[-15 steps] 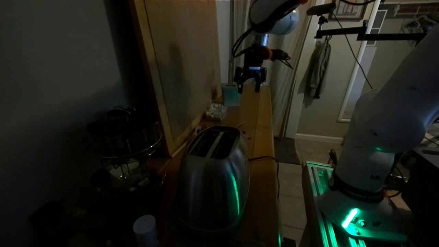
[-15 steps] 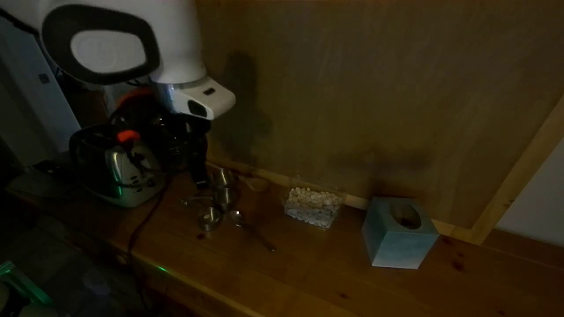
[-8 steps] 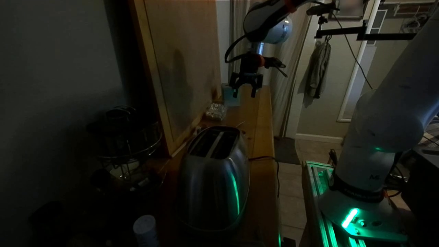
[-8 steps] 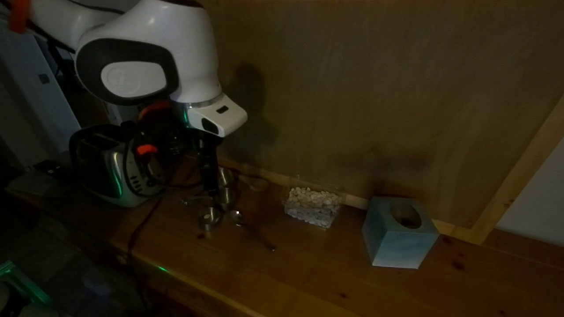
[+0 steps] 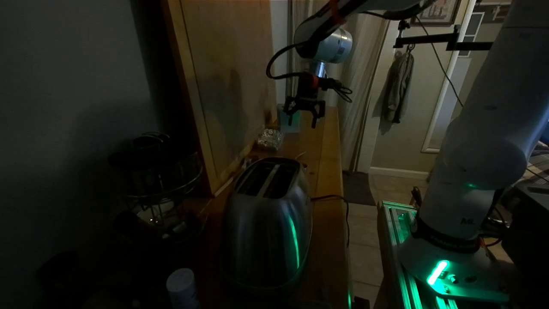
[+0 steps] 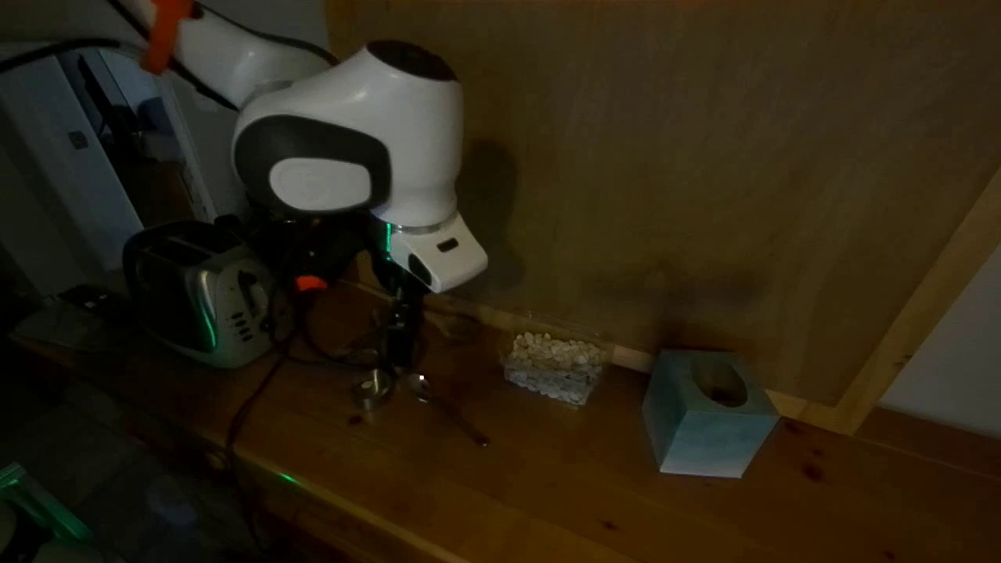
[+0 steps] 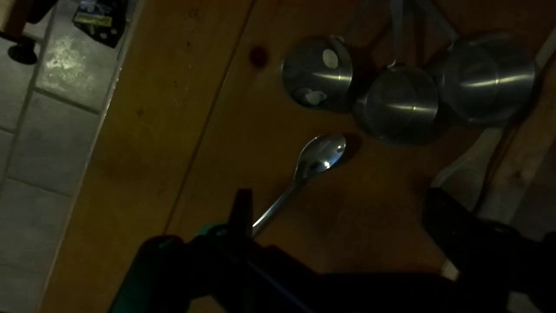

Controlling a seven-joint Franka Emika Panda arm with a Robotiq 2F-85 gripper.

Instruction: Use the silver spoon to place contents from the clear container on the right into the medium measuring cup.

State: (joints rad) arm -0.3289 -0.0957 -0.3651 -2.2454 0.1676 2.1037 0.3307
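The silver spoon [image 7: 320,156] lies on the wooden counter, bowl toward the measuring cups; it also shows in an exterior view [image 6: 453,414]. Three metal measuring cups stand together: a small one [image 7: 317,80] with a few pale bits, the medium one [image 7: 399,106] in the middle, and a large one [image 7: 488,82]. The clear container [image 6: 554,367] of pale pieces stands by the wooden panel, outside the wrist view. My gripper [image 7: 339,193] is open and empty above the counter, with the spoon's handle end hidden behind one finger. It shows in both exterior views [image 5: 302,125] [image 6: 401,363].
A toaster [image 6: 235,313] with a cord stands beyond the cups. A blue tissue box [image 6: 712,422] stands past the container. A pale wooden spoon [image 7: 464,182] lies by the panel [image 6: 665,156]. A wire basket [image 5: 163,184] is near the toaster. The counter edge drops to the floor.
My arm has moved lower and toward the container side, with the gripper staying open. It now hides the larger cups in an exterior view. The spoon, cups and container have not moved.
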